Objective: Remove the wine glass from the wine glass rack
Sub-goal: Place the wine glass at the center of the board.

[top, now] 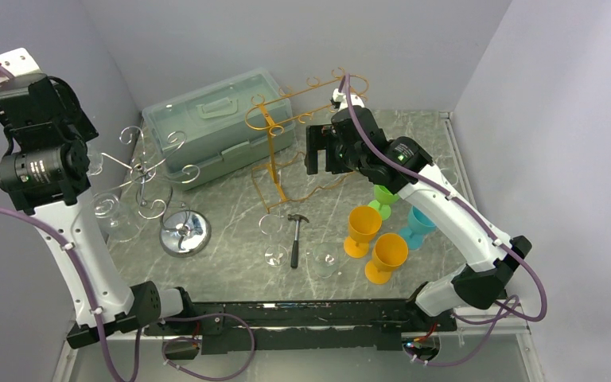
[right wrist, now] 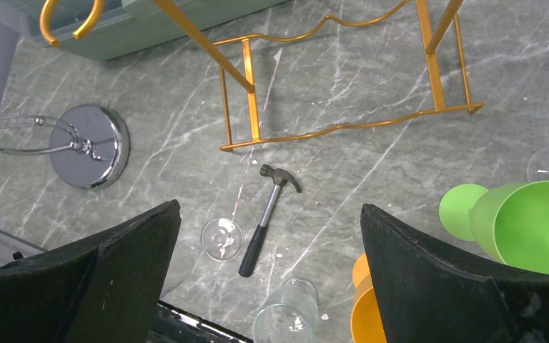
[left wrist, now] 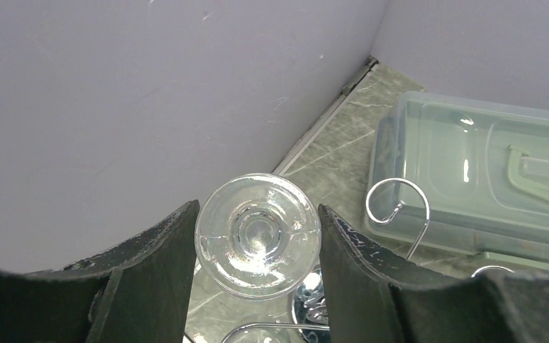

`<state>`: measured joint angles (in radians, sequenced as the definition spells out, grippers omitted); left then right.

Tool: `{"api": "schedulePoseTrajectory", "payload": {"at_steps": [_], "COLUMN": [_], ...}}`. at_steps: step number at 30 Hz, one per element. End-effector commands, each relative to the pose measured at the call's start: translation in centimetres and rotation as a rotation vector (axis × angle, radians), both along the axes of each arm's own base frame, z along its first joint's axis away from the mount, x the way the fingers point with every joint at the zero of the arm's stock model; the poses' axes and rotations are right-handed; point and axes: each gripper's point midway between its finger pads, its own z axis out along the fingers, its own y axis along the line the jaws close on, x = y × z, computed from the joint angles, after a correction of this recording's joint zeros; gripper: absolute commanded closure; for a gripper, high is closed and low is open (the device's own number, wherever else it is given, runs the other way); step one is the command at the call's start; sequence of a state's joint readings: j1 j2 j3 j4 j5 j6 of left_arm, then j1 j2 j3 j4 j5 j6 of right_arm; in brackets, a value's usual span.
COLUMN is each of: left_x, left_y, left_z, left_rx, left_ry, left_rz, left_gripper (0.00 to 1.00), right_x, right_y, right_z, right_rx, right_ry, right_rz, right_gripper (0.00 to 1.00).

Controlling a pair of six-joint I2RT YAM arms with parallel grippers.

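Gripping wine glass (left wrist: 257,236) foot, left gripper (left wrist: 257,207), for unhooking from wine glass rack (top: 184,232) | right gripper (right wrist: 269,206) agape, idle

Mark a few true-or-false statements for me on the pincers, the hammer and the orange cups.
1. The right pincer is open and empty. True.
2. The hammer hangs on the gold rack. False: it lies flat on the table, in front of that rack.
3. The foot of the wine glass sits between the fingers of the left pincer. True.
4. Both orange cups lie tipped over. False: they stand upright.
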<state>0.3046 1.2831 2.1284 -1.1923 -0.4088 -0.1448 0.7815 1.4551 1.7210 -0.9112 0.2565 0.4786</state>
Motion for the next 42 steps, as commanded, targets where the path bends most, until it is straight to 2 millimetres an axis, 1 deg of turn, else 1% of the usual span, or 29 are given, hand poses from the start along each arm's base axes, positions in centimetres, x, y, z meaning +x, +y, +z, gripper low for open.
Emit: {"api": "schedulePoseTrajectory", "payload": {"at_steps": [1,10,15,28,34,39,42], "left_x": [0.9,3.2,4.6,8.6,9.6,10.3,10.6], "left_y": [-0.5,-1.2,-1.9,-5.5,-7.5,-9.0,-10.1], "left_z": [3.9,5.4,6.0,6.5,7.1,7.2,6.9], "left_rx": [0.042,0.04,0.029,-0.012,0.003,-0.005,-0.023], "left_ry": [-0.139,-0.194,-0.228,-0.271,-0.278,-0.281,-0.276], "left_rz": [-0.047,-0.119,-0.178,-0.355,-0.404,-0.45,-0.486], "left_gripper": [0.72,0.72,0.72,0.72,0.72,0.72,0.72], "right_x": [0.6,0.7,0.8,1.1,1.4,1.5,1.5], "right_y": [0.6,0.5,0.6,1.0,1.3,1.5,1.5], "right_z": [2.2,2.1,2.3,2.5,2.7,3.1,3.1], "right_rx": [0.047,0.048,0.058,0.058,0.058,0.066,0.069], "right_ry": [-0.063,-0.072,-0.08,-0.089,-0.093,-0.1,-0.102], "right_rz": [-0.002,-0.009,-0.005,0.004,0.009,0.012,0.012], "right_gripper": [0.01,0.01,0.0,0.0,0.0,0.0,0.0]}}
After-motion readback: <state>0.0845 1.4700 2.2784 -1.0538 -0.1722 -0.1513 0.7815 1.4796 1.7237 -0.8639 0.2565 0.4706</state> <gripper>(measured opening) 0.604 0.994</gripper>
